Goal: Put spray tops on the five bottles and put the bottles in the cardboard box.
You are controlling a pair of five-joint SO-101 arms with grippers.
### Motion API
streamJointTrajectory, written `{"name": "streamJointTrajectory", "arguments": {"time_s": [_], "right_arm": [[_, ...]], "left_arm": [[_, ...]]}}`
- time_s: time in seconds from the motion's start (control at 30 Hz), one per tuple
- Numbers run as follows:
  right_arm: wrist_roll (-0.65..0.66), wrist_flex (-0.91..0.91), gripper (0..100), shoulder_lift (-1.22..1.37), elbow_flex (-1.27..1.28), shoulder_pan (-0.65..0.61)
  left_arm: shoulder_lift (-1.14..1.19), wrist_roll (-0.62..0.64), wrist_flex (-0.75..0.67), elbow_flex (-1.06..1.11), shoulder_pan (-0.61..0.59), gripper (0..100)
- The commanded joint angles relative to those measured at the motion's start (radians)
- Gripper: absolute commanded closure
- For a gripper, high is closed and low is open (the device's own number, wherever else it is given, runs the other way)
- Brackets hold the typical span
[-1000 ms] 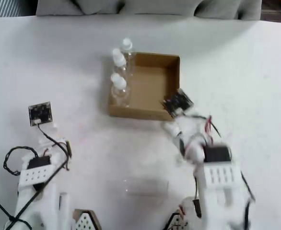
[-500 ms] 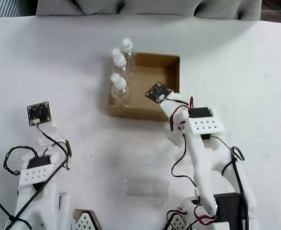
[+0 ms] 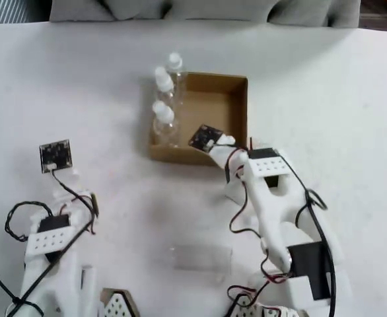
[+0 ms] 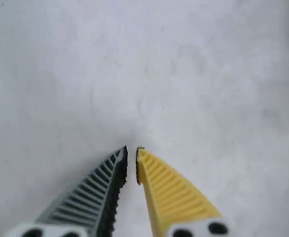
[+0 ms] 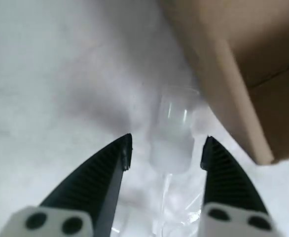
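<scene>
One faint clear oblong shape (image 3: 200, 257) is lying on white table (image 3: 352, 99) nearest us, between arms. We are seeing left gripper (image 4: 131, 150) hanging over bare table, ribbed fingers nearly touching. Right gripper (image 5: 167, 139) is spreading wide around clear bottle with whitish top (image 5: 171, 153), just beside brown cardboard box (image 3: 236, 109). Three more clear white-topped bottles (image 3: 164, 115) are standing along box's left wall; inside or outside, we cannot tell.
</scene>
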Motion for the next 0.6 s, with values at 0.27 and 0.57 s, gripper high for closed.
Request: {"name": "streamJointTrajectory", "arguments": {"time_s": [0.27, 0.57], "right_arm": [[0.008, 0.082, 98.5, -0.004, -0.118, -0.021], [-0.347, 0.228, 98.1, -0.229, -0.199, -0.329]], "left_arm": [[0.005, -0.005, -0.018, -0.051, 0.010, 95], [0.008, 0.038, 0.041, -0.101, -0.047, 95]]}}
